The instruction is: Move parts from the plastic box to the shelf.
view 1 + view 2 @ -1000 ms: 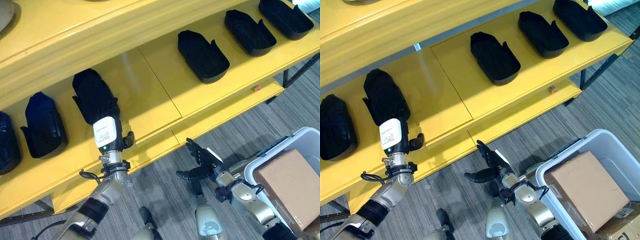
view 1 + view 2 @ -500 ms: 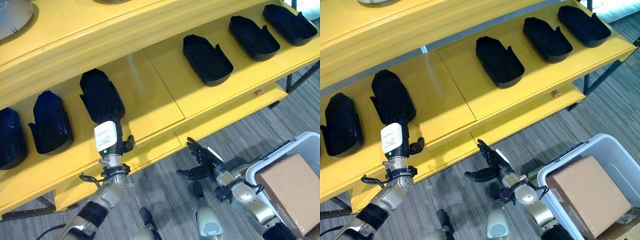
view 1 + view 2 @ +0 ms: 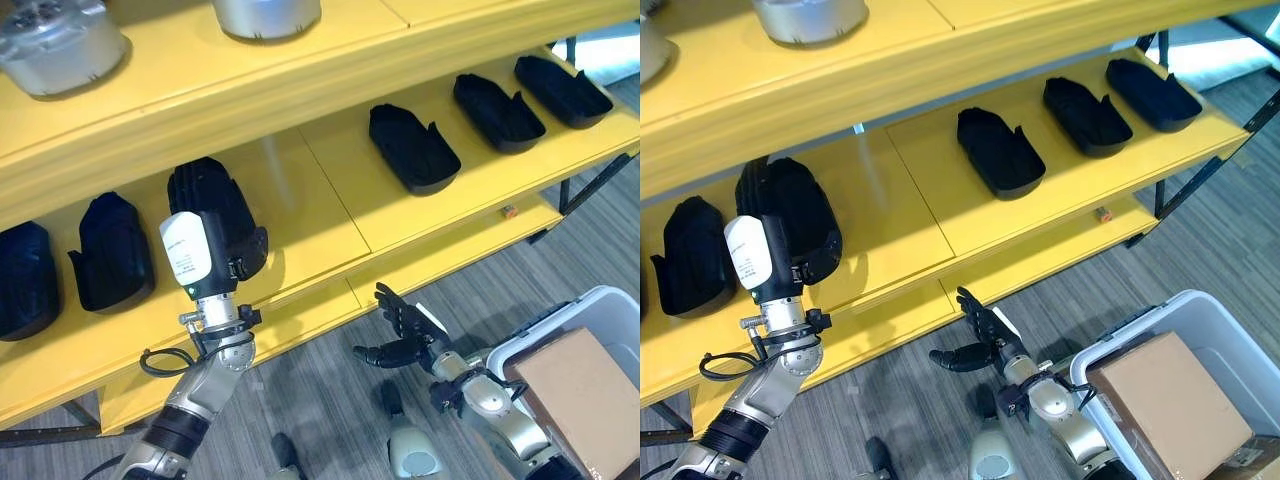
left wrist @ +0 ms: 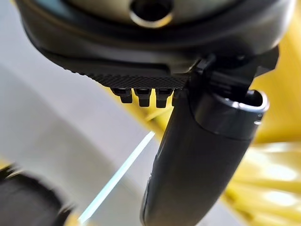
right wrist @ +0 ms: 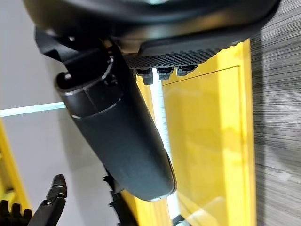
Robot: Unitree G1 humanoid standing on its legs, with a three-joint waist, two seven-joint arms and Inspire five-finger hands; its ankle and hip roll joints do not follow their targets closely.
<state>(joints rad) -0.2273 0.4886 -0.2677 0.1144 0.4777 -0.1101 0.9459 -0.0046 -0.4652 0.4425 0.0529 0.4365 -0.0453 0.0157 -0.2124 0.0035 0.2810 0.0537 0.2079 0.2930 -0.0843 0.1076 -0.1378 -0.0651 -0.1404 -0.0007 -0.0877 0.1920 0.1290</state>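
Nearest, at 4 o'clock, one white plastic box (image 3: 610, 310) holds one cardboard carton (image 3: 580, 385). The right hand (image 3: 405, 335) hovers over the floor at 5 o'clock, palm sideways, fingers spread and empty. At 8 o'clock the left hand (image 3: 200, 262) stands upright against the shelf (image 3: 330, 215) edge; its open fingers grip nothing. Six black parts lie along the middle shelf, the nearest part (image 3: 212, 205) just behind that hand. Farthest, at 11 o'clock, stand two metal housings (image 3: 265, 15).
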